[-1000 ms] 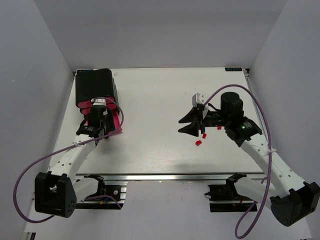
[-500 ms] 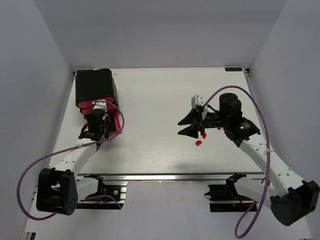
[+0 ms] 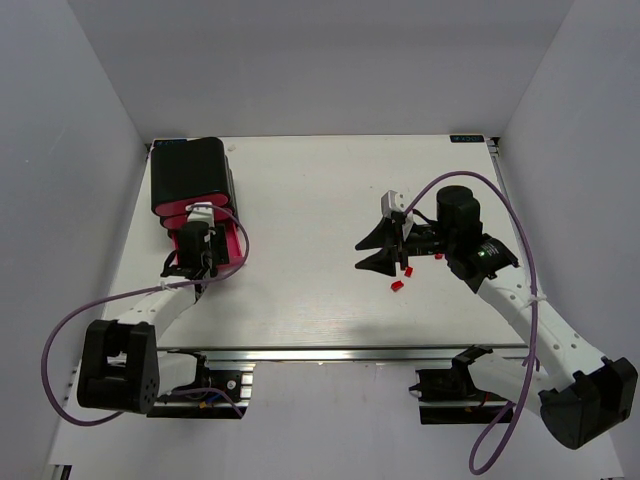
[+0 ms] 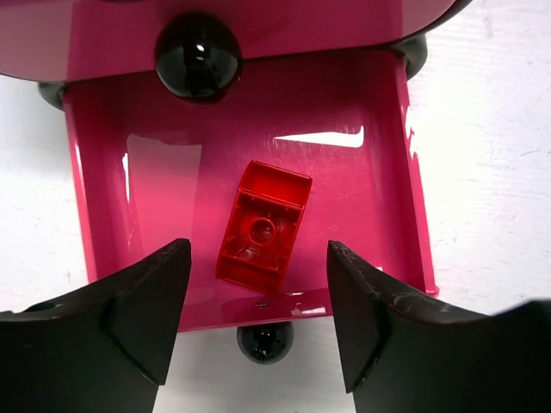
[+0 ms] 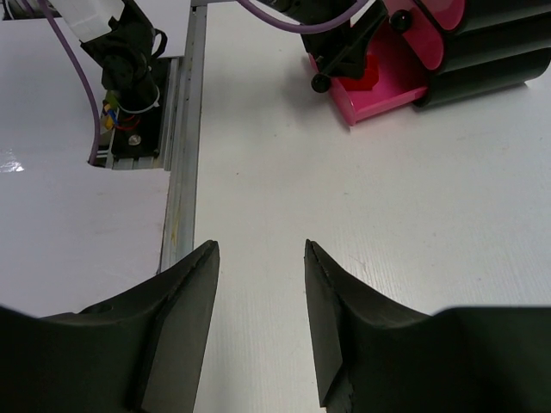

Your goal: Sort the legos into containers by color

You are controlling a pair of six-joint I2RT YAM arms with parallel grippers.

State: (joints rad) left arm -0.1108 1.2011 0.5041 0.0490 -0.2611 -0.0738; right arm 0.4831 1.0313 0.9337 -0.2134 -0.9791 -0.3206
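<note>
One pink drawer [image 4: 103, 163] of the containers' black housing [image 3: 190, 175] is pulled out, and a red lego [image 4: 263, 224] lies inside it, hollow side up. My left gripper [image 4: 258, 249] hangs open over the drawer's front edge, above its black knob [image 4: 265, 342], holding nothing. On the right of the table three red legos [image 3: 396, 286] [image 3: 408, 270] [image 3: 438, 256] lie loose. My right gripper [image 3: 365, 252] hovers open and empty just left of them; its own camera shows only bare table between the fingers [image 5: 185, 292]. No green or yellow legos show.
The closed drawer above has its own black knob [image 4: 197, 53]. From the right wrist, the open drawer [image 5: 379, 82] and the left arm [image 5: 336, 34] show far across the table, with the table's metal rail [image 5: 181, 172] on the left.
The left arm's lower links have swung slightly while its gripper stays over the open drawer. The right gripper has stayed in place.
</note>
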